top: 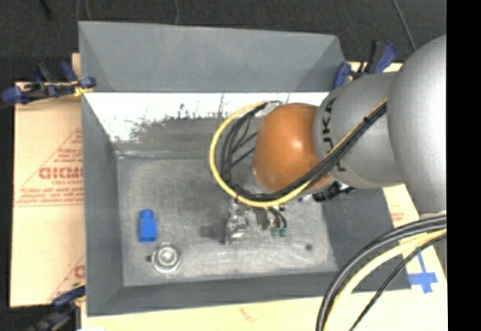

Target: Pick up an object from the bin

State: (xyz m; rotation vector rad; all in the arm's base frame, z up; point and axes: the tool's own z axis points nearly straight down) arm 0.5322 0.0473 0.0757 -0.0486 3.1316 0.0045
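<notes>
KUKA lettered on grey arm (406, 126), gripper (239, 226) lowered at scuffed metal bin's (173, 179) centre, state cannot be told, blue block (147, 226) and shiny round cap (165, 257) by lower-left corner.

One cam, high above bin (203, 66), looking down aslant; arm (391, 134) enters frame right.

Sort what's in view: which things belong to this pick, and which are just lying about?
In the job: gripper, down near the middle of the bin floor; grey bin.
Lying about: blue block and silver round cap, both at the bin's left end, apart from the gripper.
</notes>
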